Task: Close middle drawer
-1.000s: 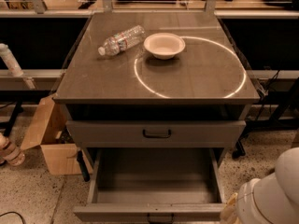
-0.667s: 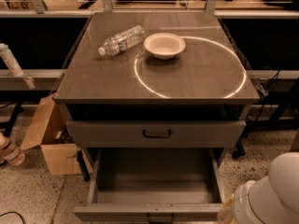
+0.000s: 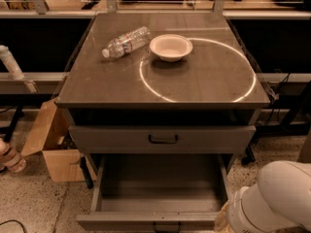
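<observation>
The middle drawer [image 3: 160, 188] is pulled far out of the grey cabinet, and its deep plain tray is empty. Its low front panel [image 3: 121, 222] lies along the bottom edge of the view, with the small dark handle [image 3: 166, 225] partly cut off. The top drawer [image 3: 163, 139] above it is shut. My white arm [image 3: 274, 198] stands at the lower right, beside the open drawer's right front corner. My gripper is out of view below the frame.
On the cabinet top [image 3: 209, 81] lie a clear plastic bottle [image 3: 126, 41] on its side and a white bowl [image 3: 170, 47], with a ring of light beside the bowl. An open cardboard box [image 3: 51, 144] stands on the floor at the left. Cables and a rail run at the right.
My white arm has shifted slightly lower at the bottom right. The middle drawer has not moved.
</observation>
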You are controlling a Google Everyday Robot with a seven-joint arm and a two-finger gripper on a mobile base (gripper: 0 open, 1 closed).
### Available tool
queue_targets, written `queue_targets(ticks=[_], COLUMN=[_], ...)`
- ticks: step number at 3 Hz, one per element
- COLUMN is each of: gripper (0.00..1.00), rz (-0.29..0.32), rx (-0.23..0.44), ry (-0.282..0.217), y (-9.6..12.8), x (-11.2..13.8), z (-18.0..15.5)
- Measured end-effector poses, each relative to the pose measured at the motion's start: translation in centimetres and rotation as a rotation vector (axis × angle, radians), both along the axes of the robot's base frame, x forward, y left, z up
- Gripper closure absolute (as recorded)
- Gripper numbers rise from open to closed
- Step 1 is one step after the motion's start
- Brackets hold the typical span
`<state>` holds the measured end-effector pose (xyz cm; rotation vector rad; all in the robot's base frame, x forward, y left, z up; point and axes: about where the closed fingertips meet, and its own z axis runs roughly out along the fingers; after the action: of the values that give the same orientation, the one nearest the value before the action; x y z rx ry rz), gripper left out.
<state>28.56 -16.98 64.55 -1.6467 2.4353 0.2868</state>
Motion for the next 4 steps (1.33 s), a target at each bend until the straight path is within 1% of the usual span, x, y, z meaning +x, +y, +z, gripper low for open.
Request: queue_targets(ticks=[1, 2, 3, 4], gripper=[1.00, 1.00, 1.00, 1.00], rz=[0.004, 0.009, 0.012, 0.025], rx=[0.002, 0.001, 0.005, 0.027], ry=[0.030, 0.050, 0.048, 0.038], y=[1.2, 1.8, 1.9, 1.9], x=[0.0, -0.3, -0.3, -0.4], z=[-2.4, -3.9, -3.9, -4.0])
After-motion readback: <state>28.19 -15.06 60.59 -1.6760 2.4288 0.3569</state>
